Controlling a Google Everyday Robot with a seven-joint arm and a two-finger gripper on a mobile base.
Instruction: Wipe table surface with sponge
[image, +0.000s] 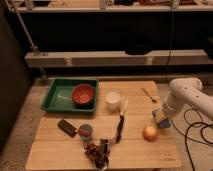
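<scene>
The light wooden table surface fills the lower half of the camera view. My white arm reaches in from the right. My gripper is at the table's right edge, shut on the blue-grey sponge, which is held up above the planks. The sponge is just up and to the right of an onion.
A green tray with a red bowl stands at the back left. A white cup, a spoon, a dark flat block, a small blue-grey cup, a dark long tool and a dark cluster lie on the table.
</scene>
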